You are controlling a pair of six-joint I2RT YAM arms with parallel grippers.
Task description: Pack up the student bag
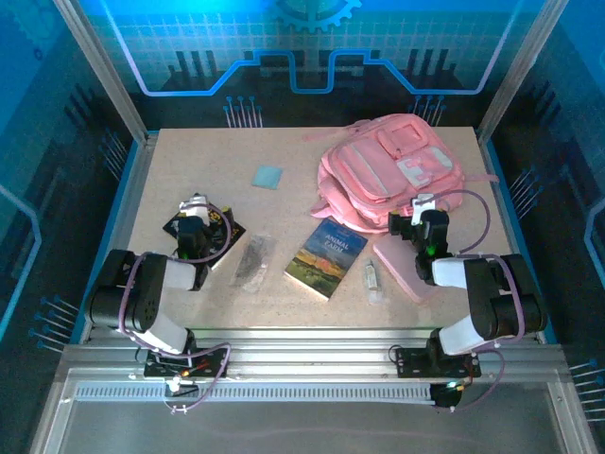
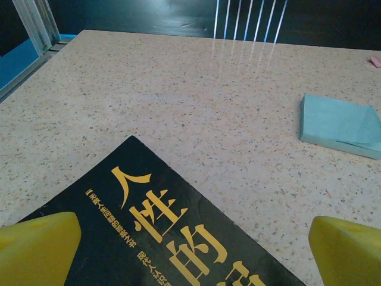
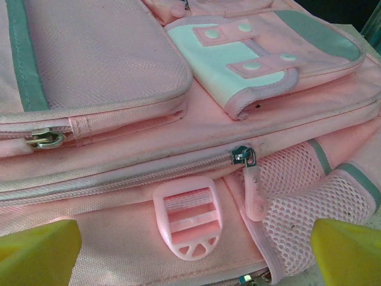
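Observation:
The student bag (image 1: 392, 165), a large pink backpack, lies face up at the back right of the table. Its zips look closed. My right gripper (image 1: 424, 205) hovers open at the bag's near edge. In the right wrist view the bag (image 3: 119, 71) is close, with a zip slider (image 3: 244, 156) and a pink strap buckle (image 3: 189, 217) between my yellow fingertips (image 3: 41, 247); the gripper (image 3: 193, 253) holds nothing. My left gripper (image 1: 195, 206) stands open over a black book (image 1: 216, 236) at the left; its cover carries gold characters (image 2: 161, 238) under the gripper (image 2: 193, 250).
A landscape-cover book (image 1: 326, 257), a flat pink pencil case (image 1: 402, 270) and a small bottle (image 1: 372, 279) lie near the front middle. A dark object (image 1: 250, 262) lies beside the black book. A light blue notepad (image 1: 267, 176) (image 2: 339, 125) sits further back.

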